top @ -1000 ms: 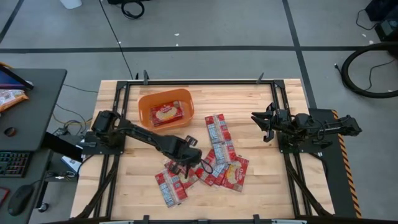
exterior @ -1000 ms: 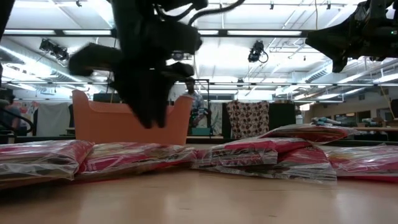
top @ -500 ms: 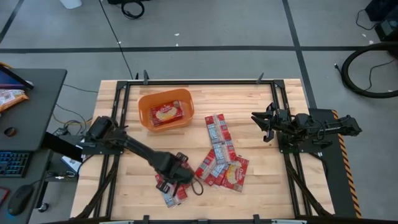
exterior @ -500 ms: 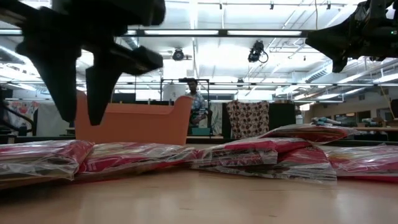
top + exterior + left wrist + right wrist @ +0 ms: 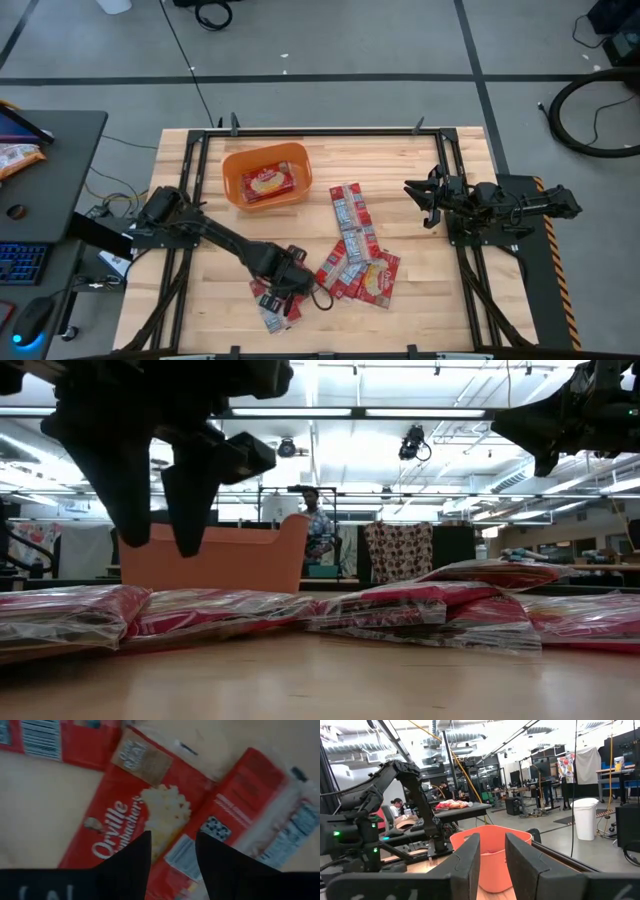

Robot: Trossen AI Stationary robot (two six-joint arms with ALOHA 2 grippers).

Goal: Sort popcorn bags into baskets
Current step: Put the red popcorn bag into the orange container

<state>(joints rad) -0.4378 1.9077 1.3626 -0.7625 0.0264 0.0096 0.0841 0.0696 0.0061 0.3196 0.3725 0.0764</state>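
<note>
The left gripper (image 5: 289, 283) hangs over the near-left cluster of flat red plastic popcorn bags (image 5: 350, 250) with cream popcorn pictures, its 2 fingers (image 5: 131, 857) spread apart with nothing between them. The low view puts the fingertips above the packets, not yet touching.

Directly beyond the gap between the jaws lies 1 red packet printed with the popcorn picture (image 5: 145, 815). Its long axis runs slantwise to the line joining the fingertips, so the jaws straddle it at an angle, not squarely across its narrow width. A 2nd red packet with a barcode strip (image 5: 250, 810) lies just beside it, partly beyond the gap and partly under 1 finger, and touching or overlapping the first.

The orange rounded-corner plastic tub (image 5: 266, 176), already holding 1 packet, sits well behind the jaws, toward the far-left of the table.

The right gripper (image 5: 428, 203) waits well apart from the packets, fingers parted and empty. The left arm is clearly the nearer one. Judged from this, a straight descent onto the pictured packet comes next, perhaps with a slight wrist turn.
</note>
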